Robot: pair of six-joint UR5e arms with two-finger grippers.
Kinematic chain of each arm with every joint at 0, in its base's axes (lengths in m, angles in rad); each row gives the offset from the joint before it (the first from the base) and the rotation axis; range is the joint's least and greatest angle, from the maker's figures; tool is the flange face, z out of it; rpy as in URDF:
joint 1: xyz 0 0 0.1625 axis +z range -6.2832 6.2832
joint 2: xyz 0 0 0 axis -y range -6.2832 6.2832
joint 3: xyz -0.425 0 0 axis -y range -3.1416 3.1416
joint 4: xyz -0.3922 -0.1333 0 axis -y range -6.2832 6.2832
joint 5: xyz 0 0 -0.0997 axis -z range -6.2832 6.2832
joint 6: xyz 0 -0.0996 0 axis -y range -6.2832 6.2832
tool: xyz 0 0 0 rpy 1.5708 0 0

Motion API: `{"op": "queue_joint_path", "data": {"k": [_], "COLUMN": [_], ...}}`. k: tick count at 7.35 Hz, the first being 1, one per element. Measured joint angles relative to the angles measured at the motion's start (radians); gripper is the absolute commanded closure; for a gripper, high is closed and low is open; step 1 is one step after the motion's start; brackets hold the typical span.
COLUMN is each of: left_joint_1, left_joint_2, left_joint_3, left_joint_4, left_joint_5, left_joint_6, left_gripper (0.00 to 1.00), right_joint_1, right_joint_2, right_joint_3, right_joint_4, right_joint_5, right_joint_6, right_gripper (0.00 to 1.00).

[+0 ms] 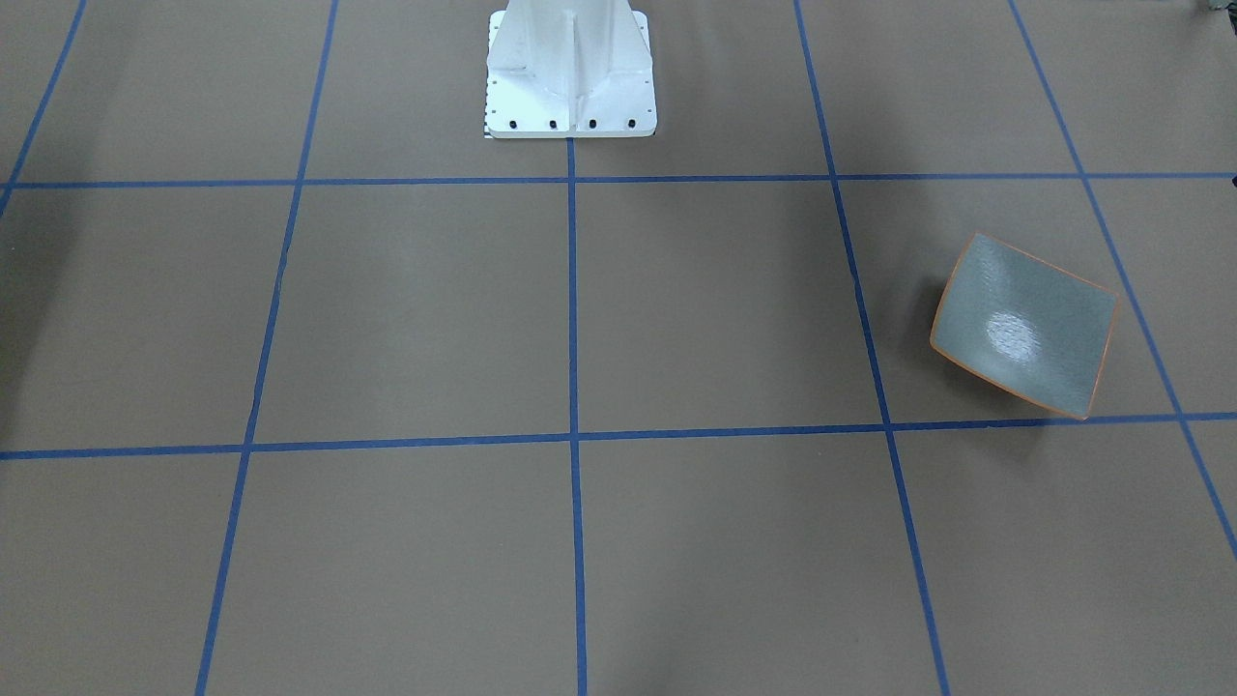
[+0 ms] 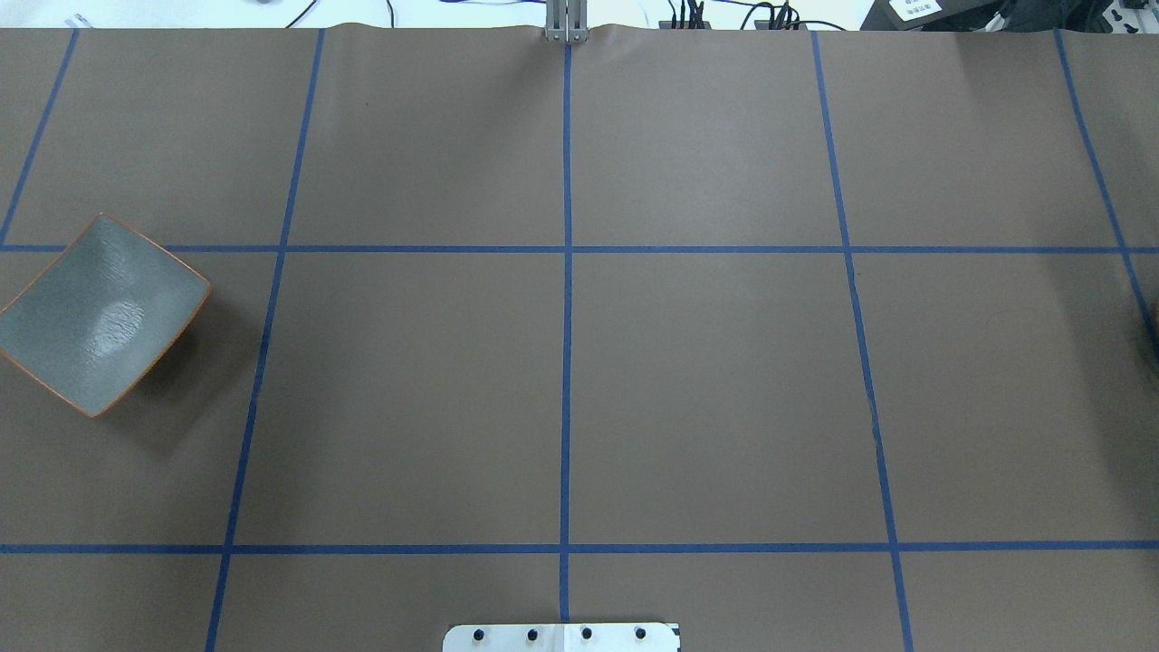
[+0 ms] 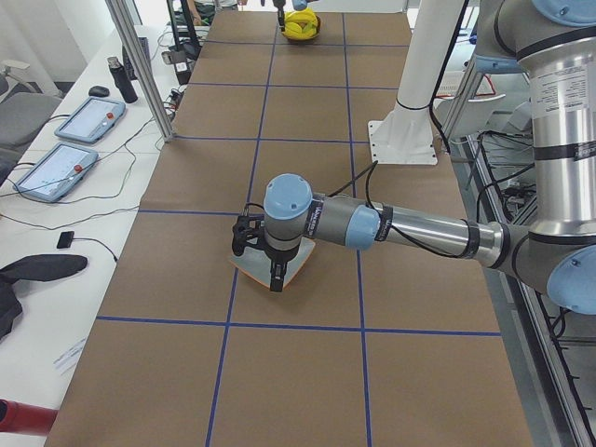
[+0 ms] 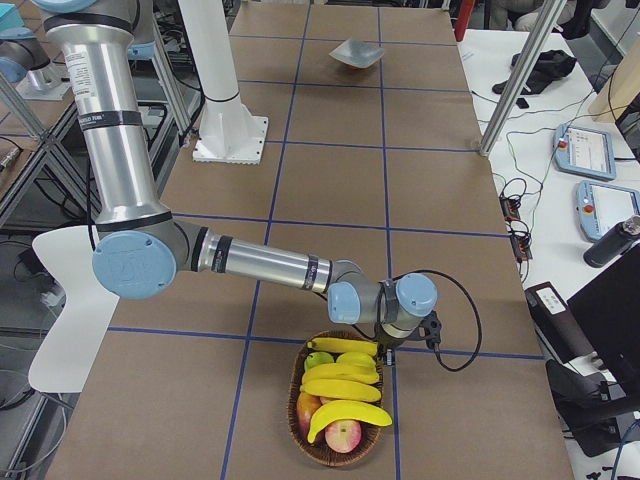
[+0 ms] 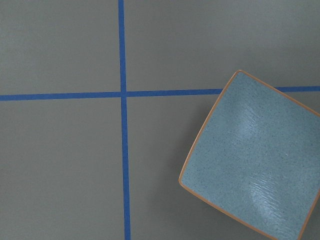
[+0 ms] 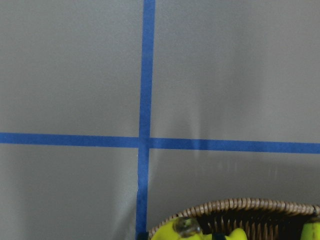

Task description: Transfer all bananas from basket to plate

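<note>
The plate (image 1: pixel 1024 324) (image 2: pixel 100 312) (image 5: pixel 255 165), grey-green with an orange rim, lies bare on the table's left part. In the exterior left view my left gripper (image 3: pixel 276 279) hangs over the plate (image 3: pixel 256 272); I cannot tell whether it is open or shut. Yellow bananas (image 4: pixel 342 388) lie stacked in a wicker basket (image 4: pixel 300 430) at the table's right end, also seen far off as the basket (image 3: pixel 303 26). My right gripper (image 4: pixel 386 348) hovers at the basket's far rim, partly open. The right wrist view shows mostly the taped table, with the basket rim (image 6: pixel 240 206) and bananas at the bottom edge.
The white robot pedestal (image 1: pixel 570 68) (image 2: pixel 561 637) stands at the table's robot side. Red apples (image 4: pixel 343 436) and a green fruit (image 4: pixel 318 358) share the basket. Blue tape lines grid the brown table. A side bench holds tablets (image 3: pixel 88 121) beyond a metal post (image 3: pixel 140 65).
</note>
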Motion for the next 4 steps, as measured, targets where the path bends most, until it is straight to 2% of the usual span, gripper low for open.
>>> {"op": "queue_joint_path", "data": {"k": [4], "left_joint_1": [0.0], "left_joint_2": [0.0], "left_joint_3": [-0.001], "left_joint_4": [0.0], "left_joint_5": [0.0], "left_joint_6": [0.0], "left_gripper": [0.0], "right_joint_1": [0.0], "right_joint_2": [-0.003], "right_joint_3": [-0.001], "right_joint_4": [0.0], "right_joint_5": [0.017], "right_joint_6": [0.004], "right_gripper": [0.59]}}
